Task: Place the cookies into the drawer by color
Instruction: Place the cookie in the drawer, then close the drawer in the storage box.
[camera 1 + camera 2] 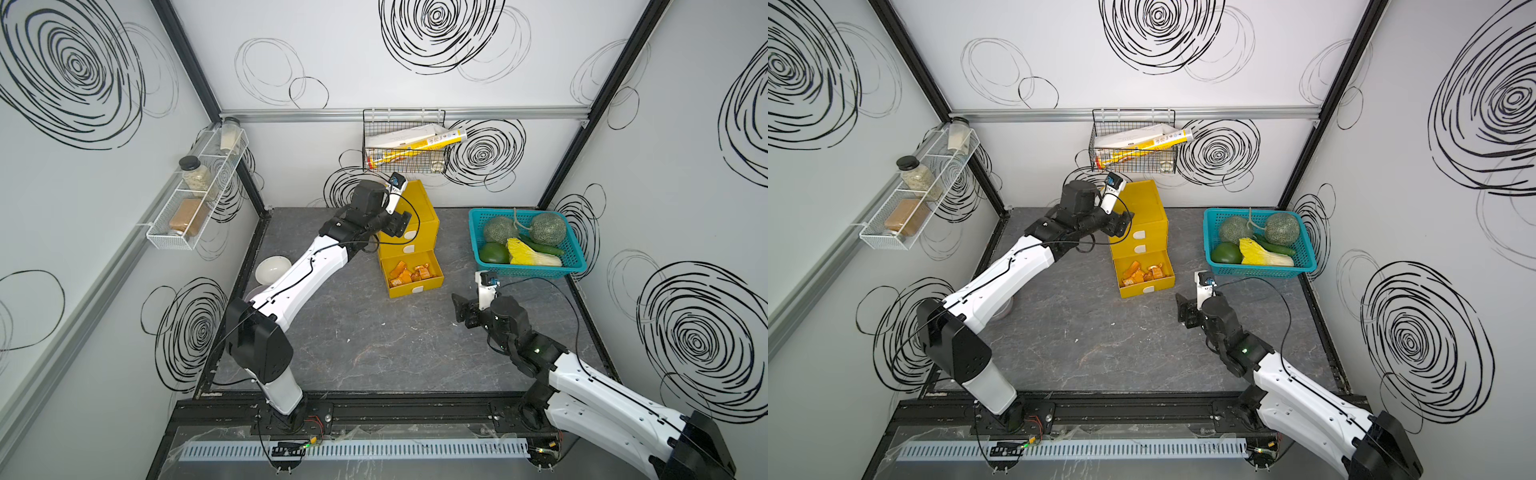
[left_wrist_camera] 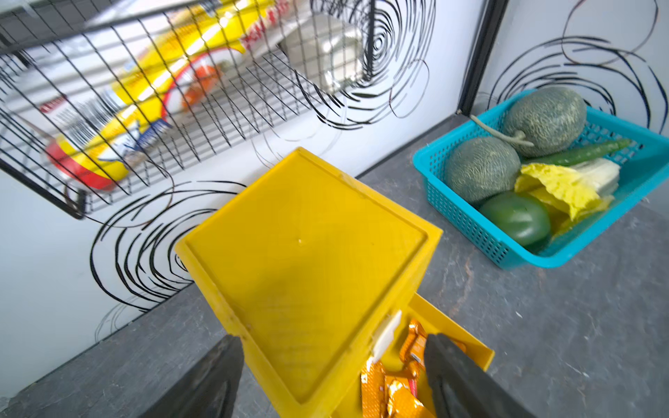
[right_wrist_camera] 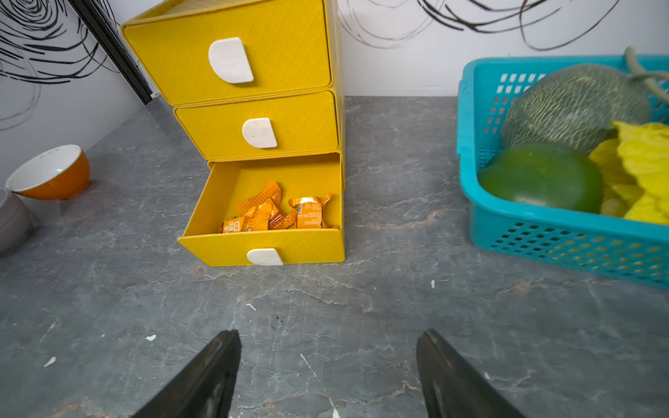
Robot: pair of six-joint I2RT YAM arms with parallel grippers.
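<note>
Jaws wide and empty on both arms, I'd push the open bottom drawer (image 3: 217,246) shut squarely, minding the orange cookies (image 3: 268,213) inside.

- Lab test booth: white wall panels with black scribbled swirls (image 1: 332,41), black metal frame posts (image 1: 189,58)
- Kitchen dressing: white wire rack of spice jars (image 1: 170,243), teal plastic basket of vegetables (image 1: 532,272)

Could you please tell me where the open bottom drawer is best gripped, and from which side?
Grip the white tab centred on the front of the bottom drawer, coming from that side, where the right hand faces it open. The tab seems to jut out flat, so pinch it above and below.
</note>
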